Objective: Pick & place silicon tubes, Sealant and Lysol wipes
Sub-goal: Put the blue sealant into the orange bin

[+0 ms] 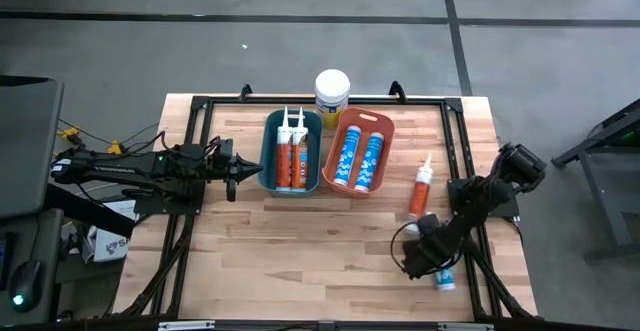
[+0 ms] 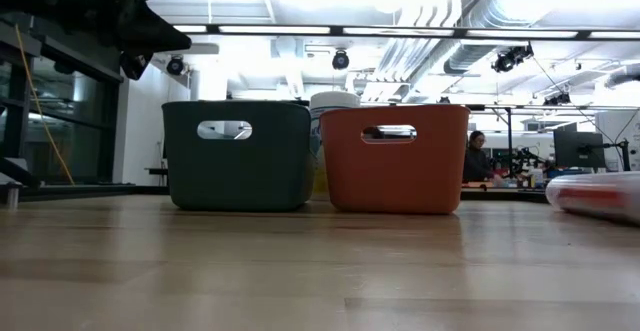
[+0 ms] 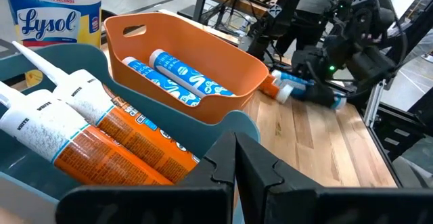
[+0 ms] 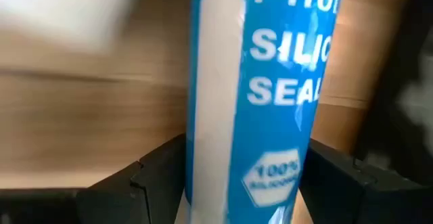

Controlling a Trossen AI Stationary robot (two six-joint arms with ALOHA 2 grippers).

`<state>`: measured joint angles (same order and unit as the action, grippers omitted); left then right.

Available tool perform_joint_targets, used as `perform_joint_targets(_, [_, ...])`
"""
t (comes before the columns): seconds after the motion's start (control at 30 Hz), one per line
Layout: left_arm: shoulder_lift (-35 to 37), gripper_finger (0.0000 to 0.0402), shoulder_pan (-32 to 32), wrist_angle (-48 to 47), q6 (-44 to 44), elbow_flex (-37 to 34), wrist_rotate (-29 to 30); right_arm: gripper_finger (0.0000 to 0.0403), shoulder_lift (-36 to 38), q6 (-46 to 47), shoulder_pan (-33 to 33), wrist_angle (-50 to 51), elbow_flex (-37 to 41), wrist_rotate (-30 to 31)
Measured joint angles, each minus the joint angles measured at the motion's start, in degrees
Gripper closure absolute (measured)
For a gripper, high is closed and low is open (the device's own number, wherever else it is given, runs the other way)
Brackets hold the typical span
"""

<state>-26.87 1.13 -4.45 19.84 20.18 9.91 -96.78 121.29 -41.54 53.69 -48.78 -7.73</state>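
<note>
A blue silicone tube (image 4: 257, 82) lies between the fingers of my right gripper (image 1: 425, 254) at the table's near right; its end (image 1: 443, 281) sticks out past the gripper. An orange sealant tube (image 1: 421, 186) lies flat on the table just beyond. The teal bin (image 1: 267, 161) holds two orange sealant tubes (image 3: 115, 139). Beside it, the orange bin (image 1: 327, 176) holds two blue tubes (image 3: 179, 75). The Lysol wipes (image 1: 332, 91) stand upright behind the bins. My left gripper (image 1: 243, 169) hovers shut at the teal bin's left wall. My right gripper pinches the blue tube's round body (image 4: 203, 149) between its two fingers (image 4: 159, 170), one on each side. The fingers come steeply from above and lie across the tube. Whether the tube is off the table I cannot tell.
A black frame (image 1: 455, 141) runs around the tabletop just inside its edges. Bare wood lies in front of the bins toward the near edge. A person sits far off in the room (image 2: 478, 156).
</note>
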Motion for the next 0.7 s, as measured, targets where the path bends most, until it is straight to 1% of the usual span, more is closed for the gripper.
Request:
perform_joint_targets(0.07, [0.02, 0.0401, 0.01, -0.01, 0.01, 0.00, 0.00, 0.0156, 0.52, -0.30, 0.10, -2.85, -0.18, 3.83])
perform_joint_targets(0.1, [0.02, 0.0401, 0.01, 0.00, 0.00, 0.00, 0.00, 0.0156, 0.53, -0.37, 0.33, -3.49, -0.25, 4.56])
perform_joint_targets(0.33, [0.02, 0.0401, 0.00, 0.00, 0.00, 0.00, 0.00, 0.0157, 0.53, -1.70, 1.36, -5.12, -0.28, 6.98])
perform_joint_targets(0.53, [0.02, 0.0401, 0.01, 0.00, 0.01, 0.00, 0.00, 0.0166, 0.71, -2.38, 1.44, -8.31, 1.81, 7.89])
perform_joint_targets(0.7, [0.02, 0.0401, 0.00, -0.01, 0.00, 0.00, 0.00, 0.0185, 0.79, -3.12, 1.46, -8.23, 2.04, 6.81])
